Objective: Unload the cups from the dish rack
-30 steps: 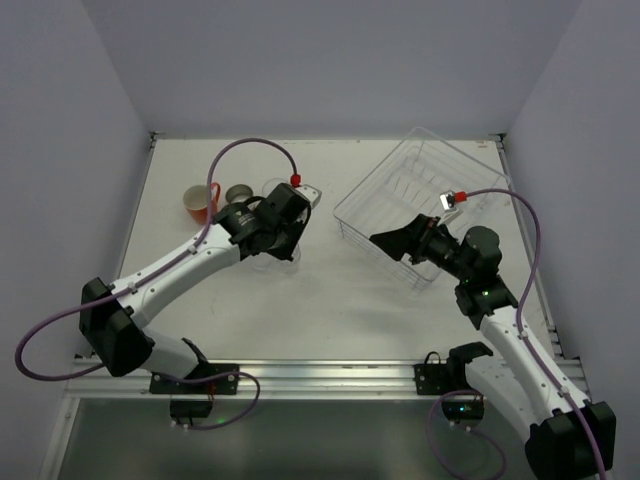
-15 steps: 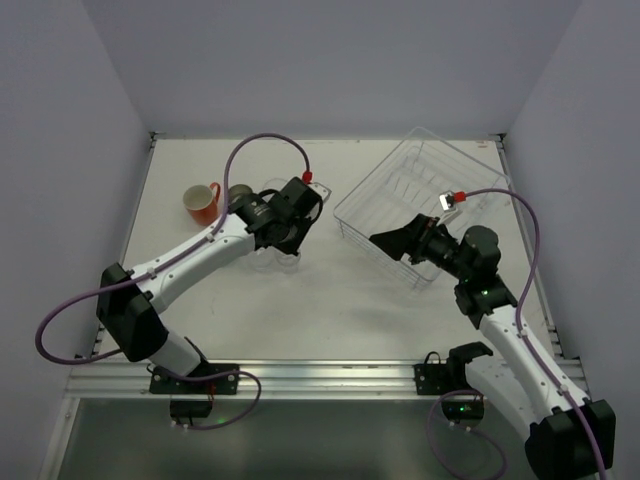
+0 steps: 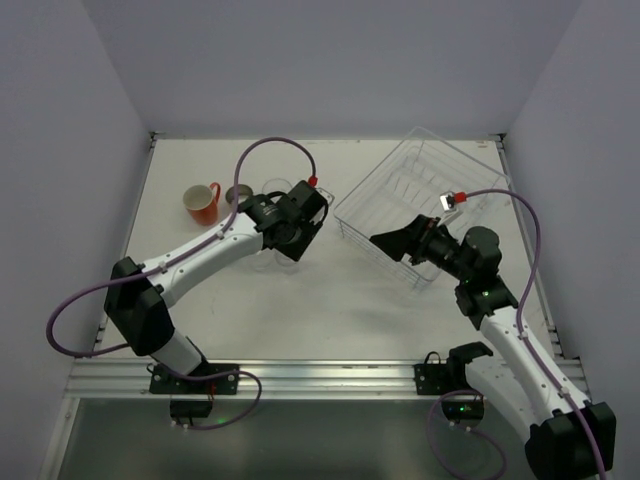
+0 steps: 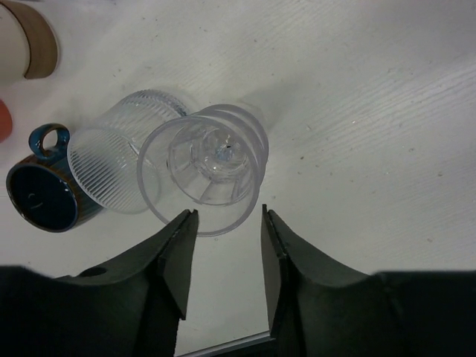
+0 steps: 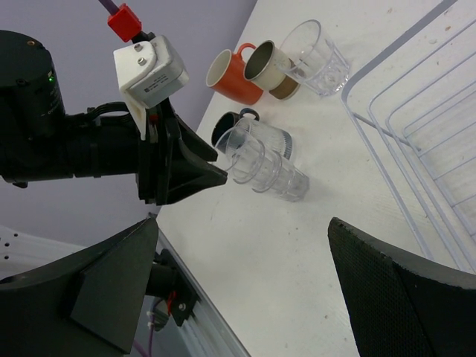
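The clear dish rack stands at the back right and looks empty; its corner shows in the right wrist view. The cups stand on the table to its left: an orange-red mug, a beige cup, a dark blue cup and clear tumblers. My left gripper is open and empty, just short of the nearest tumbler. My right gripper is wide open and empty at the rack's near-left edge.
White walls close in the table on three sides. A purple cable arcs above the left arm. A metal rail runs along the near edge of the table.
My left arm has swung a little to the right, over the tumblers. My right arm has not moved.
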You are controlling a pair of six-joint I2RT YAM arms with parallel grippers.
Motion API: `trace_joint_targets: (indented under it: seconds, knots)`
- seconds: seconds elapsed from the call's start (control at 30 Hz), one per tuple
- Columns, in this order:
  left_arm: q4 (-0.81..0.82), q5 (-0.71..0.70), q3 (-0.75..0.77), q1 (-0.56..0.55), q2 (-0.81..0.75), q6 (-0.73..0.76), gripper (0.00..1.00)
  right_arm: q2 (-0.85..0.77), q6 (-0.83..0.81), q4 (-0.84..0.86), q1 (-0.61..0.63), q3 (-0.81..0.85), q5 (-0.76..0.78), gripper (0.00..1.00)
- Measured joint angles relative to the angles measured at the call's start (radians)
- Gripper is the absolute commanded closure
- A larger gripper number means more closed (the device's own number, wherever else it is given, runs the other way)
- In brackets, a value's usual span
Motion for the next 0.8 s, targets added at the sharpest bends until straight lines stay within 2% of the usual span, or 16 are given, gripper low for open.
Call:
trace_joint_targets:
  seconds: [0.07,0.1,0.2,0.37,0.47,0.63,0.8]
  knots:
    - [0.0,-0.007,0.0,0.0,0.002,0.001,0.42,-0.005,-0.001,0.0,0.0,0.0,0.0,0.01]
    - [0.0,-0.012,0.0,0.0,0.003,0.002,0.28,-0.007,-0.002,-0.002,0.0,0.0,0.0,0.01]
    - [0.001,-0.031,0.001,0.0,0.002,0.003,0.0,-0.015,-0.005,-0.007,0.0,0.0,0.005,0.01]
    - [0.018,-0.071,0.023,0.0,-0.032,-0.006,0.0,-0.059,-0.031,-0.071,0.0,0.026,0.03,0.01]
    - [0.072,-0.098,0.03,-0.001,-0.127,-0.007,0.0,-0.125,-0.064,-0.139,0.0,0.068,0.08,0.01]
    - [0.278,-0.139,-0.018,-0.001,-0.434,-0.003,0.0,-0.296,-0.144,-0.285,0.0,0.191,0.253,0.01]
    - [0.459,-0.29,-0.132,-0.002,-0.793,-0.002,0.0,-0.486,-0.235,-0.423,0.0,0.336,0.505,0.01]
